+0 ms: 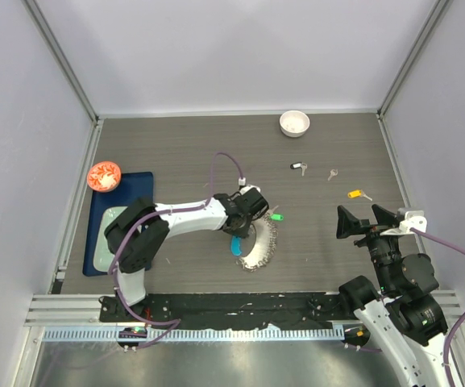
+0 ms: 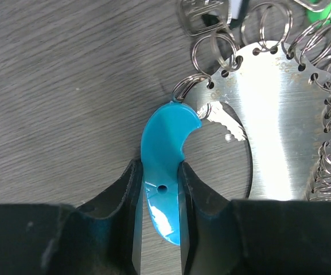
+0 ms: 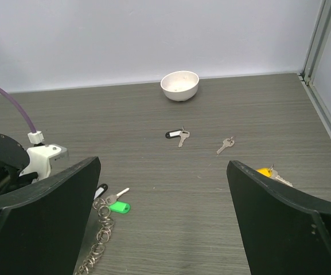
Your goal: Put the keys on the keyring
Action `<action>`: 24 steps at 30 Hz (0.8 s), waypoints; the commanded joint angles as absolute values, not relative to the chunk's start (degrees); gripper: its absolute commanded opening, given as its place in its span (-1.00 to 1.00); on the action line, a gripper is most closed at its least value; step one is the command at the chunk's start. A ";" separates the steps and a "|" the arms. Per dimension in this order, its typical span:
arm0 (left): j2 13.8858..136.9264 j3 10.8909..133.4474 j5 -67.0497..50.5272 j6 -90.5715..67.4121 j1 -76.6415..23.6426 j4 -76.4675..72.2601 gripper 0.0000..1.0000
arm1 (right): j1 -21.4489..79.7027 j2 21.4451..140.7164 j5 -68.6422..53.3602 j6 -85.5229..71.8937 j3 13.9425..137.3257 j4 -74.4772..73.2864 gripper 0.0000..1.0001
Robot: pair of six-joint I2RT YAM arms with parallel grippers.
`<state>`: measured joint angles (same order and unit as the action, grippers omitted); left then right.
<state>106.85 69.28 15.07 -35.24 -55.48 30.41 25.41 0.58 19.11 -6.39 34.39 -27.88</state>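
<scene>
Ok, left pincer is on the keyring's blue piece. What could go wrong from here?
1. The left pincer grips only the smooth blue segment, so the keyring could pivot or slip when a key is pushed on.
2. The green-tagged key lies close beside that pincer; the open right pincer might bump the left arm reaching it.
3. The yellow-tagged key lies flat and may just slide.

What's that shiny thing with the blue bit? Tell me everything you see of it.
The keyring is a flat, shiny metal crescent with holes along its outer edge, many carrying small wire rings. One end bears a curved, bright blue plastic piece with a tiny hole. It lies flat on the wood-grain table, and the left gripper pinches the blue piece between both fingers.
</scene>
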 commanded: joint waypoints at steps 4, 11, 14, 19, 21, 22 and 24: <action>103.10 64.87 18.81 -32.26 -49.06 33.84 -0.71 | 25.75 0.18 17.14 -6.68 35.24 -26.10 1.00; 102.22 64.25 20.48 -30.41 -42.46 34.10 -0.69 | 25.75 2.80 12.75 -7.38 37.26 -26.01 0.99; 101.78 64.69 20.65 -30.76 -39.56 33.84 -0.64 | 25.75 8.51 8.20 -8.43 39.63 -26.63 0.99; 99.85 63.29 20.04 -31.82 -37.27 32.17 -0.51 | 25.75 21.06 2.39 -13.27 42.63 -27.95 0.99; 98.01 62.14 20.13 -31.90 -37.18 31.29 -0.46 | 25.75 24.16 0.88 -15.81 42.72 -27.78 0.99; 97.30 60.83 20.30 -31.90 -37.09 30.85 -0.45 | 25.75 26.95 0.79 -16.86 42.37 -27.43 0.99; 95.11 59.33 20.22 -31.38 -37.18 29.19 -0.43 | 25.75 29.43 -3.32 -17.93 41.49 -26.02 0.99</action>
<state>100.33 61.93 18.37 -32.34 -36.88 31.22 25.45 24.58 3.97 -13.32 41.25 -28.38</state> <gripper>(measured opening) 0.287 0.996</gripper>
